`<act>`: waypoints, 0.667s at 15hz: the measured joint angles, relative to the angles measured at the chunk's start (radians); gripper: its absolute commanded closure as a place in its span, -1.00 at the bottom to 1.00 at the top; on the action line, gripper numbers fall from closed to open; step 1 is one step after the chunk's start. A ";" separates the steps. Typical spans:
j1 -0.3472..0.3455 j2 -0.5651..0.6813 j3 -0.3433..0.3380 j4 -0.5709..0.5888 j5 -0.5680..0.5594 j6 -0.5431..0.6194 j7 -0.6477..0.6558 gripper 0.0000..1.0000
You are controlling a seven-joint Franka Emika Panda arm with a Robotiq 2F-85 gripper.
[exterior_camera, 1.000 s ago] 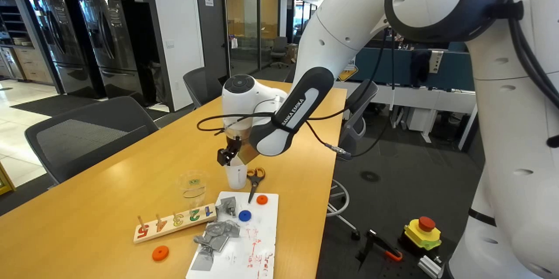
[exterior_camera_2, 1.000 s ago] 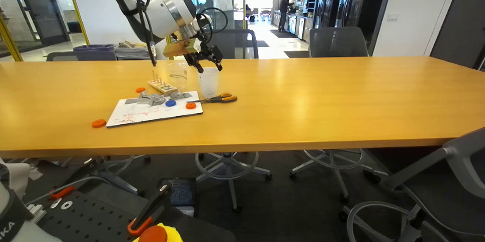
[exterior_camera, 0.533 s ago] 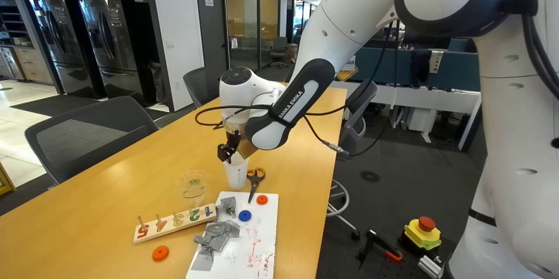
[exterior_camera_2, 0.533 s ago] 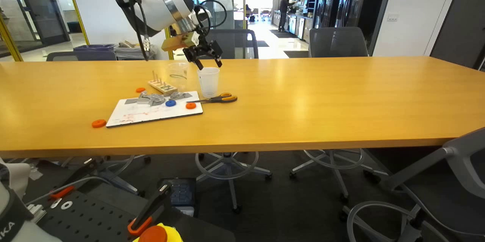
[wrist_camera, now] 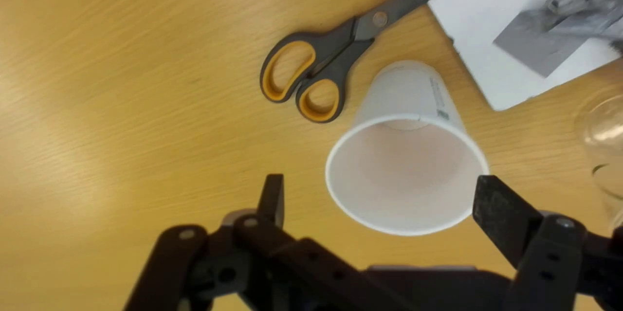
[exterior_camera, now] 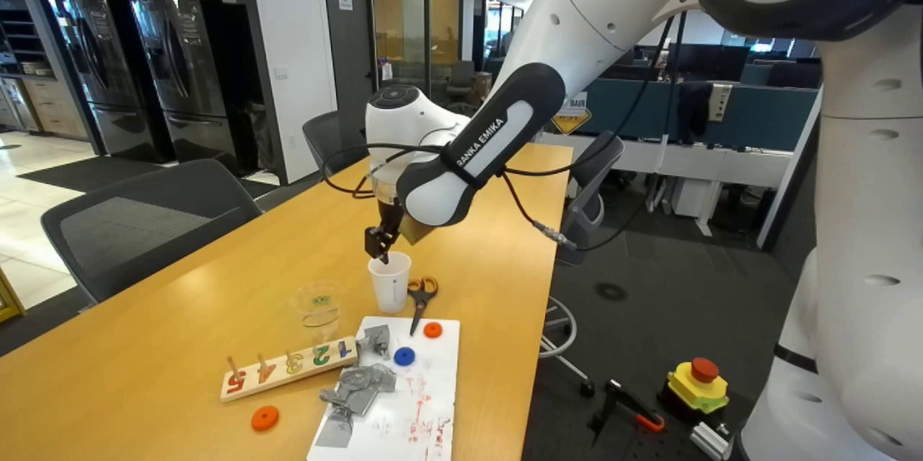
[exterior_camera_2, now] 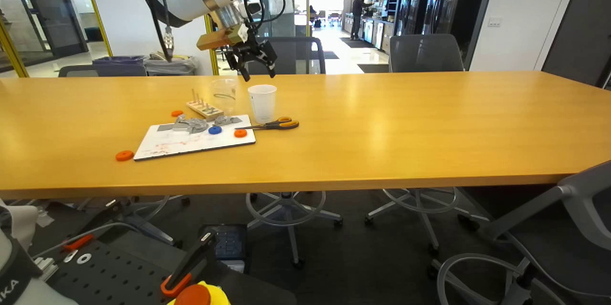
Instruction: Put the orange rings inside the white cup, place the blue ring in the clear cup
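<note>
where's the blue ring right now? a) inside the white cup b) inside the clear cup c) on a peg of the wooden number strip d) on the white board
d, since in both exterior views the blue ring lies flat on the white board, apart from the clear cup.

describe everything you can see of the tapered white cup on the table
The tapered, opaque white cup looks like paper, with a wide round mouth, a rounded rim and small dark printing on its side. It stands upright on the tan wood-look table, beside but apart from the dark scissors with orange-lined handles. The open black claw hangs above, not touching it. In the wrist view only part of its floor shows.
</note>
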 measured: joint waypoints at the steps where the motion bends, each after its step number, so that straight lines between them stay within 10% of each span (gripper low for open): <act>1: -0.023 -0.011 0.030 -0.020 0.066 -0.012 -0.077 -1.00; 5: -0.129 -0.059 0.161 -0.106 0.321 -0.069 -0.377 -1.00; 10: -0.129 -0.077 0.137 -0.165 0.403 -0.119 -0.503 -1.00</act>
